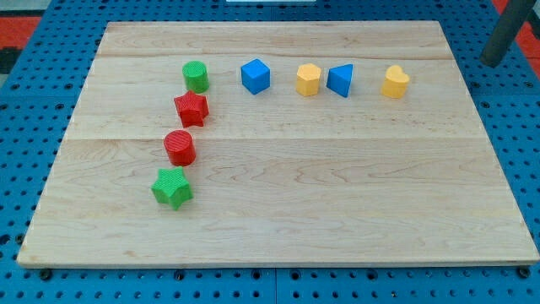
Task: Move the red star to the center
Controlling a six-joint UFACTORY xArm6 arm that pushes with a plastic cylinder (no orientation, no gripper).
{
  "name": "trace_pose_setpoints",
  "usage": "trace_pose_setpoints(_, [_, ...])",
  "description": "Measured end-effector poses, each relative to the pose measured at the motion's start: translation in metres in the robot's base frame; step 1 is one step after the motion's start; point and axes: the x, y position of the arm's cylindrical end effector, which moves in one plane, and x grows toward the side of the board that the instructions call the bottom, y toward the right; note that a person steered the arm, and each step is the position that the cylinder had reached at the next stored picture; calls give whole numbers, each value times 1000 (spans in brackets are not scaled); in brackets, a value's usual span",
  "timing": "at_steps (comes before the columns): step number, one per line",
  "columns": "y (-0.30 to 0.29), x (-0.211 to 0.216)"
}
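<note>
Camera view: red star seen at bench left part, just below green cylinder, above red cylinder; green star lowest in column; bench middle well apart from red star, so task judged not yet begun; whole push toward view's right left to do; dark rod seen at top right corner, off bench, well apart from blocks; tool end in view, just off bench's top right corner; no jaws on tool, so nothing to open or clamp.

red star, upper left — rod, tip off-board, top right
</note>
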Motion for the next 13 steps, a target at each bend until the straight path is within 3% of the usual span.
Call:
trace_pose_setpoints(1, [0, 2])
trace_pose_setpoints(3, [-16, 122])
trace_pose_setpoints(6, [-306, 222])
trace_pose_setpoints(7, [-371, 282])
trace_pose_setpoints(8, [-530, 284])
trace_pose_setpoints(9, [-627, 246])
trace_pose_setpoints(11, [-604, 108])
trace_pose_setpoints(12, [-513, 106])
trace_pose_setpoints(13, [-462, 106])
